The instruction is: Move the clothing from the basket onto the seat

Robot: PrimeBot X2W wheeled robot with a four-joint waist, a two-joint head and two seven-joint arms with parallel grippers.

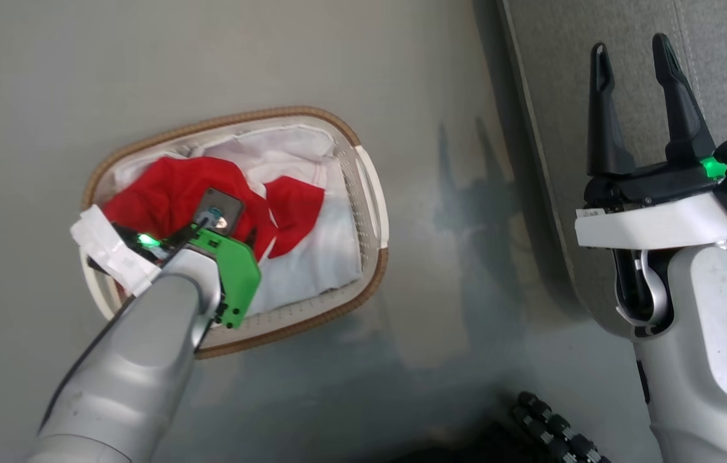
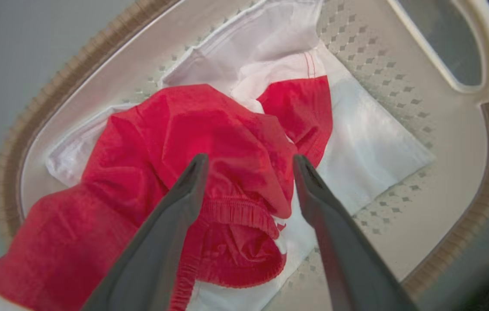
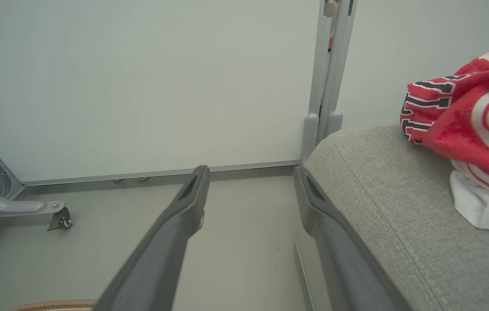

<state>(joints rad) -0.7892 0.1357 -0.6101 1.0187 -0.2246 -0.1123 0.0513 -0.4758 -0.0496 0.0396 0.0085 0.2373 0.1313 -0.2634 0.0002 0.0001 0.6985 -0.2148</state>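
Overhead, left gripper mostly beneath its own wrist; close up, wide astride the clothing; right gripper wide, empty.

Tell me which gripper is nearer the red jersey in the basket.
Left. The left gripper is over the basket, open, fingers straddling a fold of the red jersey; the right gripper is open above the seat edge, well away.

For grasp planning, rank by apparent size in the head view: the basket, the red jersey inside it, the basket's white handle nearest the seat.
Largest to smallest:
1. basket
2. red jersey
3. white handle
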